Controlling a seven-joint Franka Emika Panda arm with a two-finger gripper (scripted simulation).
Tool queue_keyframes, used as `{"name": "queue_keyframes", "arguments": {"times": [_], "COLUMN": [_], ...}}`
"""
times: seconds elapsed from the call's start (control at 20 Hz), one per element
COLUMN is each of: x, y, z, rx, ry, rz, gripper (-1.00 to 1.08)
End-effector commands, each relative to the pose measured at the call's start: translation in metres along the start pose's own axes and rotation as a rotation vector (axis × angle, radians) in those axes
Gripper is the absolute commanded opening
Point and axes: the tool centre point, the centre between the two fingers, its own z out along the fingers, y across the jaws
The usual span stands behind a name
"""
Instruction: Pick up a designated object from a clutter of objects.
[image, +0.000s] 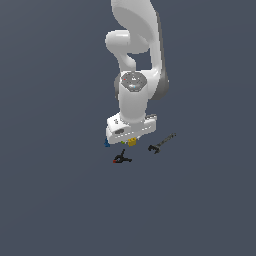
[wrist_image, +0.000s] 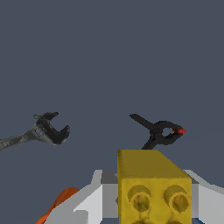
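Note:
The designated object, a small yellow studded block (wrist_image: 153, 186), fills the gap between my gripper's (wrist_image: 154, 194) white fingers (wrist_image: 89, 203). Both pads press against its sides, so the gripper is shut on it. In the exterior view the yellow block (image: 132, 142) peeks out under the hand, and the gripper (image: 129, 141) sits low over the clutter. Of that clutter, an orange cup (wrist_image: 59, 203) shows partly behind one finger. A black clamp with a red tip (wrist_image: 159, 131) and a dark grey wrench (wrist_image: 41, 131) lie further off. I cannot tell whether the block is off the floor.
The black clamp (image: 121, 159) lies just in front of the hand, and the wrench (image: 162, 143) is to the exterior view's right. A blue figure (image: 106, 143) sticks out at the hand's other side. Plain dark grey floor (image: 50, 200) surrounds everything.

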Motion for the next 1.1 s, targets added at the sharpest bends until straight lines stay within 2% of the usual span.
{"name": "queue_keyframes", "arguments": {"times": [0.0, 1.05], "x": [-0.013, -0.134], "y": [0.01, 0.109], "z": [-0.02, -0.209], "rx": [0.001, 0.004], "ry": [0.001, 0.003], "rz": [0.0, 0.0], "gripper": [-1.0, -1.0]}}
